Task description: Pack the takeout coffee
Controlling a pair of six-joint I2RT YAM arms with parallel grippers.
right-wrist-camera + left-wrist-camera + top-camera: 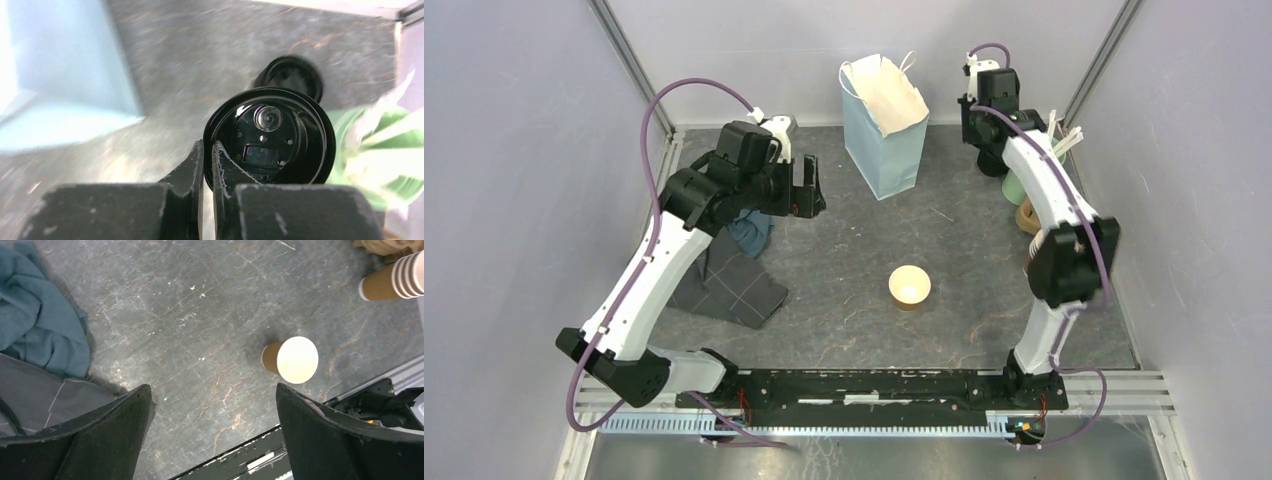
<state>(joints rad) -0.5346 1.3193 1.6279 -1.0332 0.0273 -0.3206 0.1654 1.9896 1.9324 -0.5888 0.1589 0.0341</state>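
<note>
The takeout coffee's brown paper cup [909, 287] stands upright in the middle of the table with no lid on it; in the left wrist view the cup [292, 360] shows a pale inside. My right gripper [207, 146] is at the back right, shut on the rim of a round black lid [272, 135], held above the table beside the bag. A further black lid [294, 75] lies below it. My left gripper [809, 190] hovers at the back left, open and holding nothing, and the cup lies to the right of its fingers [325, 430].
A light blue paper bag [881, 135] stands open at the back centre. A teal cloth [749, 235] and a grey cloth [729, 285] lie on the left. A stack of lidless cups [395, 282], a green holder [1014, 185] and white sticks [1064, 135] crowd the right edge.
</note>
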